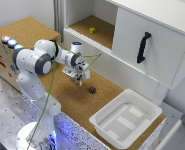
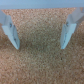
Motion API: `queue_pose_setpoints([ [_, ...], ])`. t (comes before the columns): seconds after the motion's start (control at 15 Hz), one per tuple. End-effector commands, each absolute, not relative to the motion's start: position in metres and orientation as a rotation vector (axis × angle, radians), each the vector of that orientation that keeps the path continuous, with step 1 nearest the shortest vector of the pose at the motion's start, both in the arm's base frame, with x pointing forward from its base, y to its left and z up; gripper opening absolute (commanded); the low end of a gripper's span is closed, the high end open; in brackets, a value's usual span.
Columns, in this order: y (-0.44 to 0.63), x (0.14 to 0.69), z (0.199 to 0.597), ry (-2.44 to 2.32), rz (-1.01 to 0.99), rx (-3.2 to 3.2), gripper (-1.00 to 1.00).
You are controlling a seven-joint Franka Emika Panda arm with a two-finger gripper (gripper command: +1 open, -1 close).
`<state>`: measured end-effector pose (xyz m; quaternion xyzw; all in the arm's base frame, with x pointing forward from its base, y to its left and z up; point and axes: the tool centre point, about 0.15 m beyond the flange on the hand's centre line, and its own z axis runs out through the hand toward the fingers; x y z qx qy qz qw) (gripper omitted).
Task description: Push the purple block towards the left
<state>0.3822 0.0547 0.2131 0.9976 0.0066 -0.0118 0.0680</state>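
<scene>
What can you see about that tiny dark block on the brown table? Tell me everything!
The purple block is tiny and so dark it looks almost black, roughly cube-shaped. Its material is too small and blurry to tell. It sits alone on the cork-like tabletop, nothing touching it. The gripper hangs a little to its exterior-view left, apart from it. A white bin lies further toward the exterior view's right. The wrist view does not show the block.

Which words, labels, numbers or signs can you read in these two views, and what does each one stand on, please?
None can be read.
The wooden box at the exterior view's left has a small red mark on its front, too blurred to read.
The white cabinet door, white tray, robot arm and cork surface show no text.
</scene>
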Motion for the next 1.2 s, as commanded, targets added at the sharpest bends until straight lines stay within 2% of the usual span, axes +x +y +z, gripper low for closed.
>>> queue_pose_setpoints([
  [0.0, 0.064, 0.399, 0.212, -0.013, -0.158, 2.933, 1.00],
  [0.6, 0.064, 0.399, 0.212, -0.013, -0.158, 2.933, 1.00],
  [0.67, 0.055, 0.384, 0.213, 0.017, -0.044, 3.005, 1.00],
  [1.13, 0.009, 0.354, 0.299, -0.152, 0.152, 2.912, 1.00],
])
